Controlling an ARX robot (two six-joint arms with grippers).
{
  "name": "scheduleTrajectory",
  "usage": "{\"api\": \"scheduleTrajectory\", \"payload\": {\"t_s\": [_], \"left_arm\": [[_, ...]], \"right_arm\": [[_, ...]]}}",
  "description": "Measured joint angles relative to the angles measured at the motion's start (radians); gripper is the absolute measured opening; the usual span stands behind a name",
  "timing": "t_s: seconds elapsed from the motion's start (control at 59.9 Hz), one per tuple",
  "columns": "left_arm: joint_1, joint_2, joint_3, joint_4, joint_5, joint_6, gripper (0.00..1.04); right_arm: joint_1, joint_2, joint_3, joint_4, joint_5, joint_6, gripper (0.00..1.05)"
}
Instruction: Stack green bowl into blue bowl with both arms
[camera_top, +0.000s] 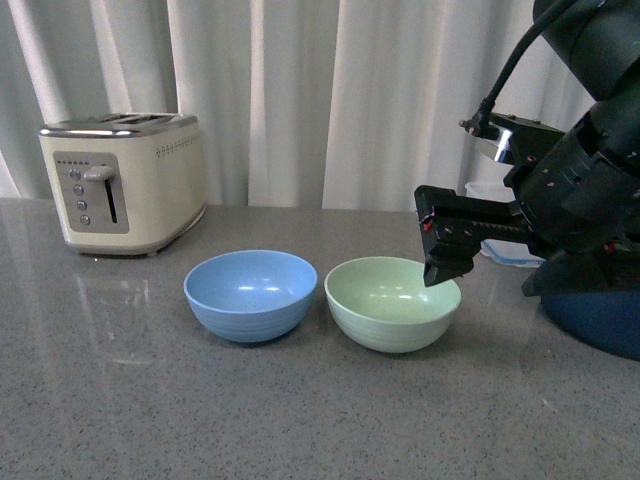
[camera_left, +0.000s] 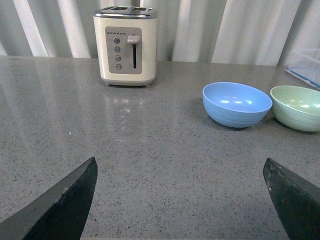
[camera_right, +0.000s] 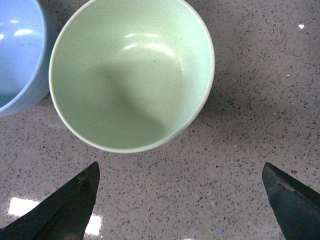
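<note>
The green bowl (camera_top: 392, 302) stands upright and empty on the grey counter, right beside the blue bowl (camera_top: 251, 294), which is also empty. My right gripper (camera_top: 440, 262) is open and hovers just above the green bowl's right rim, pointing down. In the right wrist view the green bowl (camera_right: 130, 75) lies ahead of the open fingers, with the blue bowl (camera_right: 17, 50) at the edge; the gripper (camera_right: 181, 200) holds nothing. My left gripper (camera_left: 180, 200) is open and empty over bare counter; its view shows the blue bowl (camera_left: 236, 104) and green bowl (camera_left: 298, 107) far off. The left arm is out of the front view.
A cream toaster (camera_top: 124, 181) stands at the back left, before white curtains. A dark navy pot (camera_top: 600, 315) sits at the right under my right arm. A clear plastic container (camera_top: 505, 250) lies behind the arm.
</note>
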Motion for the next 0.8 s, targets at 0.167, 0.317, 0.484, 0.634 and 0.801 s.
{"api": "scheduleTrajectory", "payload": {"t_s": [0.167, 0.317, 0.484, 0.634, 0.801], "left_arm": [[0.0, 0.0, 0.0, 0.0, 0.0, 0.0, 0.98], [0.0, 0.0, 0.0, 0.0, 0.0, 0.0, 0.98], [0.0, 0.0, 0.0, 0.0, 0.0, 0.0, 0.98], [0.0, 0.0, 0.0, 0.0, 0.0, 0.0, 0.98], [0.0, 0.0, 0.0, 0.0, 0.0, 0.0, 0.98]], "right_arm": [[-0.022, 0.099, 0.079, 0.005, -0.008, -0.008, 0.95], [-0.036, 0.159, 0.136, 0.005, -0.01, -0.024, 0.95], [-0.044, 0.216, 0.199, 0.003, -0.016, -0.038, 0.95], [-0.043, 0.252, 0.232, -0.001, -0.018, -0.044, 0.95], [-0.043, 0.289, 0.258, -0.001, -0.026, -0.054, 0.95]]}}
